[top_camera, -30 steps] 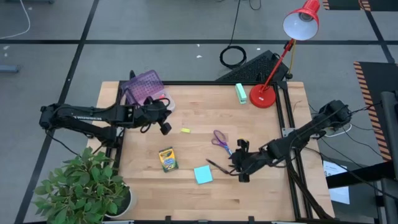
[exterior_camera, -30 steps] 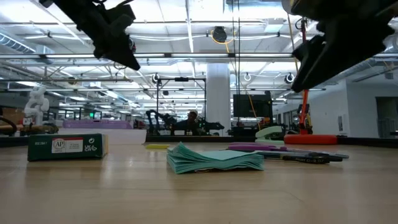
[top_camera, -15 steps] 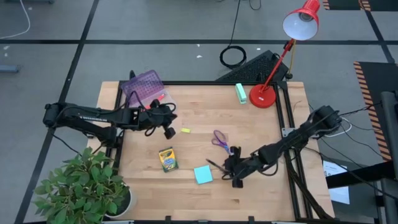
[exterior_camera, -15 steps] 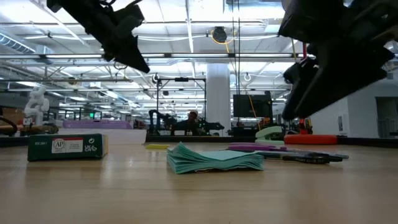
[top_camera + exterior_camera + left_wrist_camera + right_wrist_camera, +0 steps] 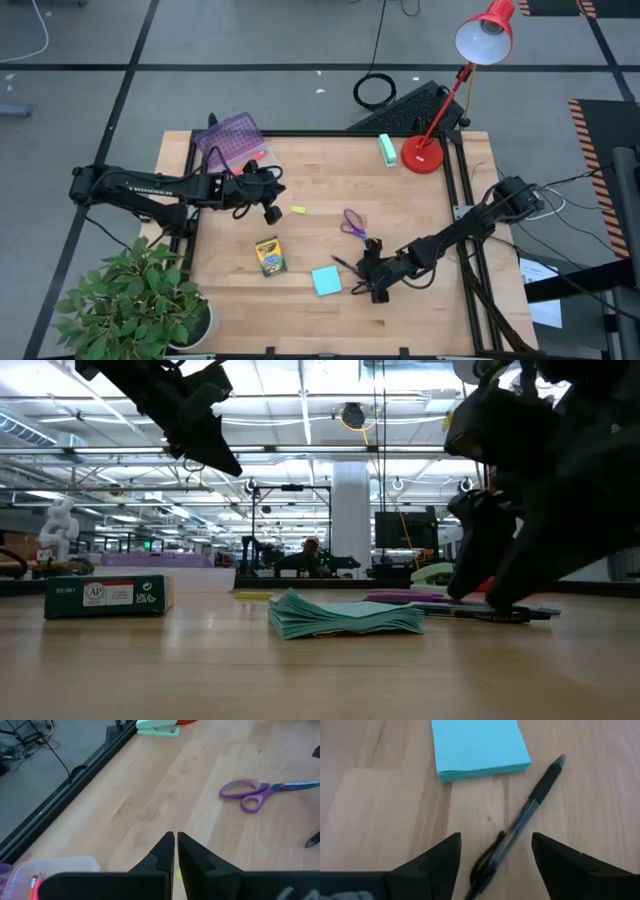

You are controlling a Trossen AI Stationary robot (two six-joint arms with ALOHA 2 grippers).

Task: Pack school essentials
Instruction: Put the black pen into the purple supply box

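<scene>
A black pen (image 5: 522, 815) lies on the wooden table beside the light-blue sticky-note pad (image 5: 477, 745). My right gripper (image 5: 496, 840) is open and low over the pen's near end, one finger on either side, and I cannot tell whether they touch it. In the high view it is at the near middle (image 5: 372, 280). My left gripper (image 5: 270, 210) hangs shut and empty above the table's left half, close to the tiny yellow eraser (image 5: 298, 210). The crayon box (image 5: 269, 256) and the purple-handled scissors (image 5: 353, 224) lie flat on the table.
A purple-lidded clear box (image 5: 232, 142) sits at the far left corner with an orange pencil (image 5: 35, 885) inside. A mint-green block (image 5: 387, 149) and a red lamp's base (image 5: 424, 154) stand at the far right. A potted plant (image 5: 140, 295) stands off the near left corner.
My right gripper has moved toward the table's left and near edges and come down until its open fingers straddle the black pen. My left gripper has shifted slightly toward the right, then held still. The things on the table have not moved.
</scene>
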